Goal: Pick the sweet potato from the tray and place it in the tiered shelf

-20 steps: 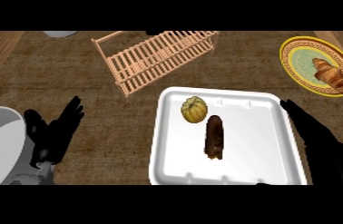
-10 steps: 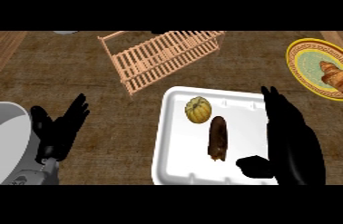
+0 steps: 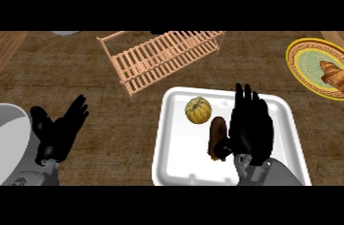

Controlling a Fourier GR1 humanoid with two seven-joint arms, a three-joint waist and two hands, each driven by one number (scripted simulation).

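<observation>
A brown sweet potato lies on the white tray, just below a round yellow squash. My right hand hovers over the tray with straight fingers, right beside the sweet potato and hiding its right side; the thumb reaches toward its lower end. The wooden tiered shelf stands beyond the tray, up and to the left. Low at the left, my left hand rests open with its fingers up.
A yellow-rimmed plate with a croissant sits at the upper right edge. A grey round object shows at the far left edge beside my left forearm. Brown wooden countertop surrounds everything.
My right hand has come in from the right edge over the tray and now sits against the sweet potato. The left hand has barely moved.
</observation>
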